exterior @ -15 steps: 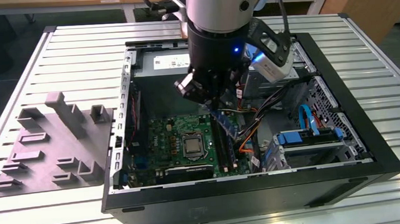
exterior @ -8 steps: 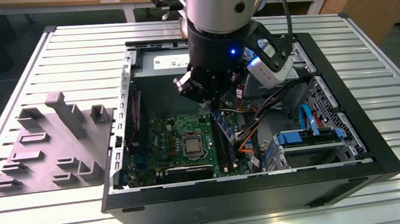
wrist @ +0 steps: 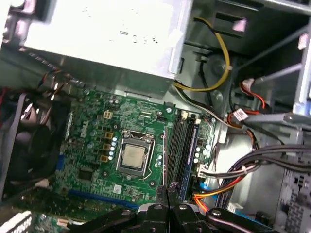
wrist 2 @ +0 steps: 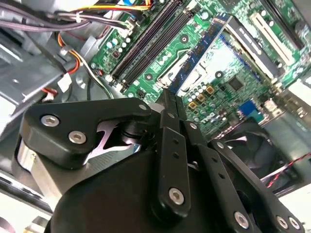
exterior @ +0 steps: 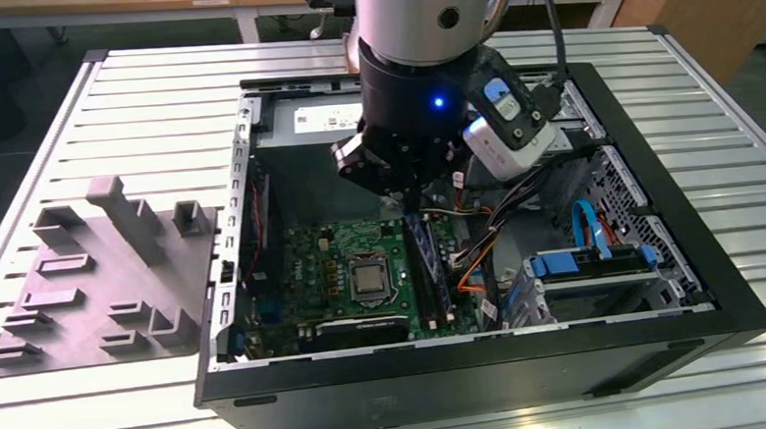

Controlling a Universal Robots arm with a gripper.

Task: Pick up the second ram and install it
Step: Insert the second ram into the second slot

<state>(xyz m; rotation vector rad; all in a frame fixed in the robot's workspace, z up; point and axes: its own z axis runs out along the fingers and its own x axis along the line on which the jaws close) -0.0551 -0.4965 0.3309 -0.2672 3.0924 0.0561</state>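
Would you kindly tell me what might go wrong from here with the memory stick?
The end effector holds the second ram over the board. In the first wrist view it appears beside the black slots, toward the processor socket; pressed down misaligned, it could strike the board. Loose cables lie close to the slots and might snag the end effector.

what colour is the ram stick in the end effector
The second ram is blue; its flat side shows best in the second wrist view.
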